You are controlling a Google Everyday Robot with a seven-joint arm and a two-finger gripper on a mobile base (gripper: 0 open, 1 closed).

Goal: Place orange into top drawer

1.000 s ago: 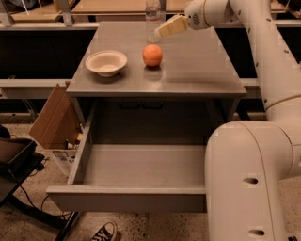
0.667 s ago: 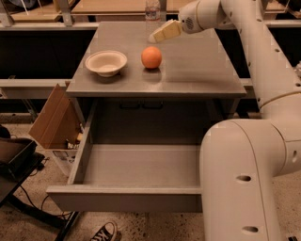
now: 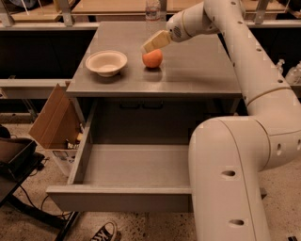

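Observation:
The orange [image 3: 152, 59] sits on the grey cabinet top [image 3: 197, 70], right of the beige bowl [image 3: 106, 62]. My gripper [image 3: 151, 45] hangs just above the orange's top, reaching in from the right on the white arm [image 3: 244, 56]. The top drawer [image 3: 131, 169] is pulled wide open below the cabinet top; its grey interior holds nothing, and my arm's big lower link covers its right part.
A clear bottle [image 3: 153, 8] stands at the back of the cabinet top. An open cardboard box [image 3: 54, 120] leans at the drawer's left. A black stand [image 3: 16, 164] and a shoe [image 3: 104, 232] are on the floor at the lower left.
My gripper has moved left and down, from above and right of the orange to just over it. The orange, bowl and drawer have not moved.

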